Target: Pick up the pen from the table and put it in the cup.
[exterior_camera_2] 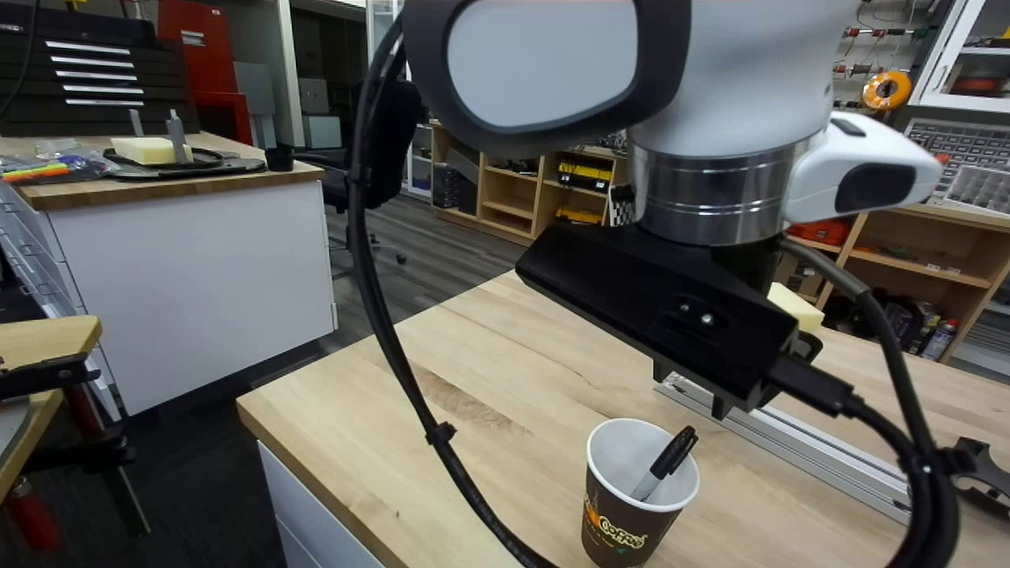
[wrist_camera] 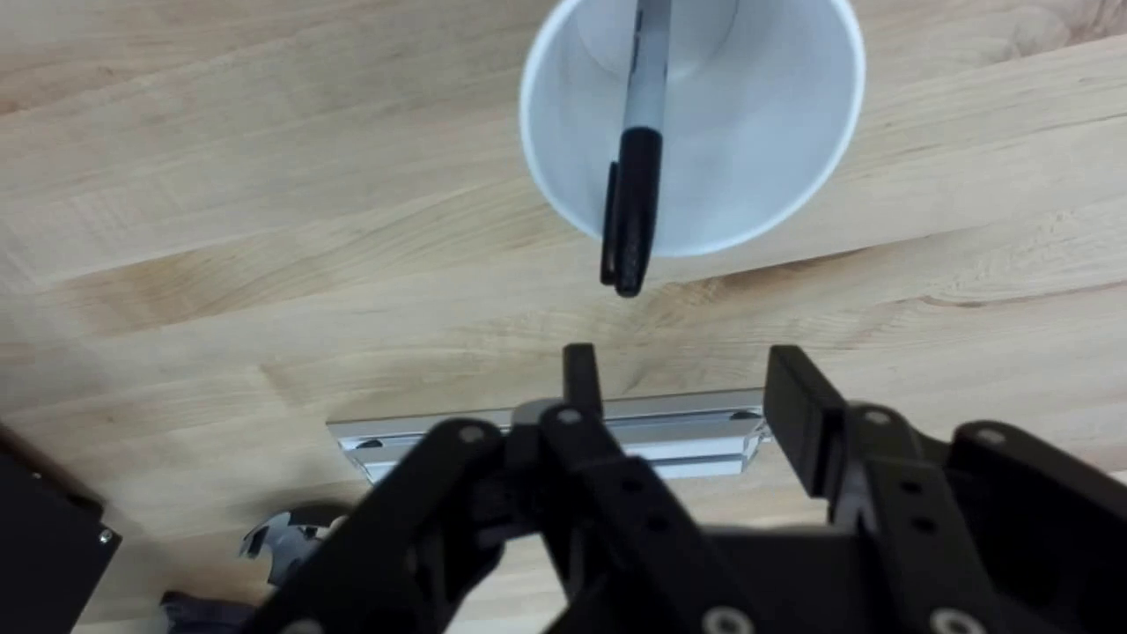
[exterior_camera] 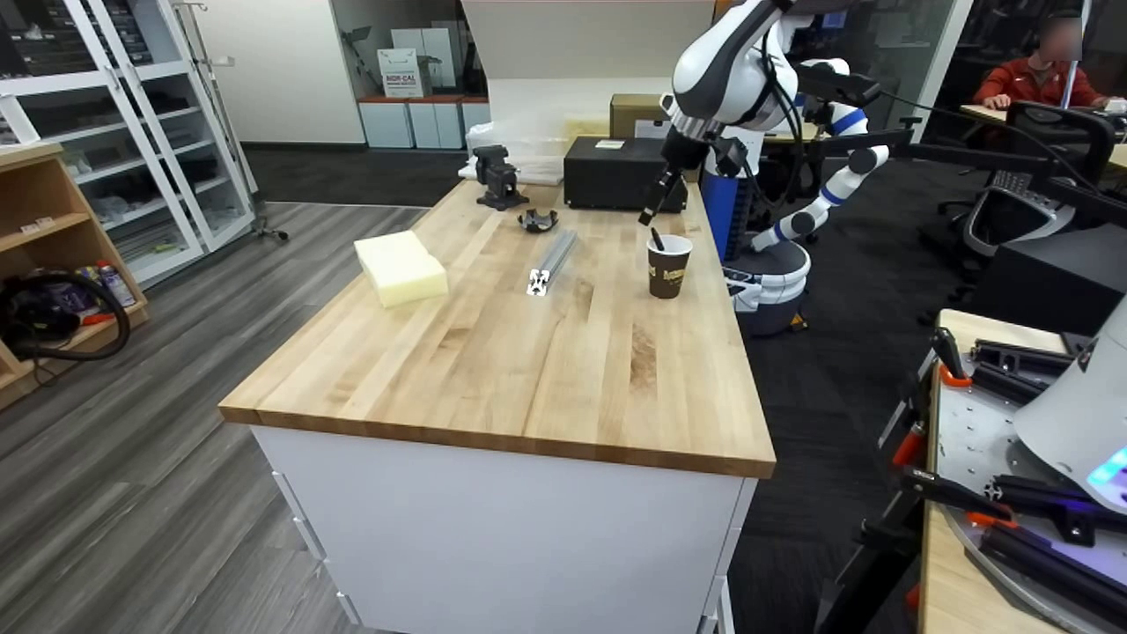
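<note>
Leaning inside the paper coffee cup (exterior_camera_2: 627, 527), upright on the wooden tabletop (exterior_camera: 511, 361), the capped marker pen (wrist_camera: 643, 163) projects past the rim, apparently because it is too long to lie within; the wall presumably props it. The Robotiq gripper (wrist_camera: 682, 379) appears clear of both, fingers spread, nothing between them, as suits a finished placement. Only withdrawal seems outstanding.

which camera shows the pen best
Wrist view: the pen is largest there, cap and clip clear, barrel cropped by the frame. Both exterior views show it smaller, its lower end hidden in the cup.
</note>
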`<state>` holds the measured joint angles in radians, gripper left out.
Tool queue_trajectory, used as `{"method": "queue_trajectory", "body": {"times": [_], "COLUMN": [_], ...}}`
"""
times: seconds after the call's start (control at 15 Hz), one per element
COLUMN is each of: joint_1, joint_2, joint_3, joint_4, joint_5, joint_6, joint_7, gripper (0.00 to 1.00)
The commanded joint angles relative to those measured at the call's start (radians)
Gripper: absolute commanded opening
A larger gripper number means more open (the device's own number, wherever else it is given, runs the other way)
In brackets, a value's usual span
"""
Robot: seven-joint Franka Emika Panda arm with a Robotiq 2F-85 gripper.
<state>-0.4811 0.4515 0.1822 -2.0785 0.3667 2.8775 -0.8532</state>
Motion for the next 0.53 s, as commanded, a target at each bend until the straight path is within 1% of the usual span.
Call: {"method": "queue_trajectory", "body": {"times": [0.0,0.13,0.2,0.27,0.33,0.4,0.47], "joint_1": [-0.046,-0.043,-0.042,-0.015,-0.014,-0.013,-0.013], "joint_2": [-0.105,-0.150,-0.170,-0.085,-0.096,-0.096,-0.092], "joint_3": [0.062,0.067,0.071,0.043,0.044,0.044,0.044], "joint_4": [-0.087,-0.113,-0.127,-0.060,-0.066,-0.066,-0.066], "joint_5": [0.058,0.076,0.083,0.051,0.052,0.052,0.052], "joint_6": [-0.011,-0.041,-0.049,-0.011,-0.012,-0.012,-0.012], "joint_7": [-0.019,-0.019,-0.020,0.000,0.000,0.000,0.000], "gripper": [0.83,0.96,0.99,1.00,0.90,0.97,1.00]}}
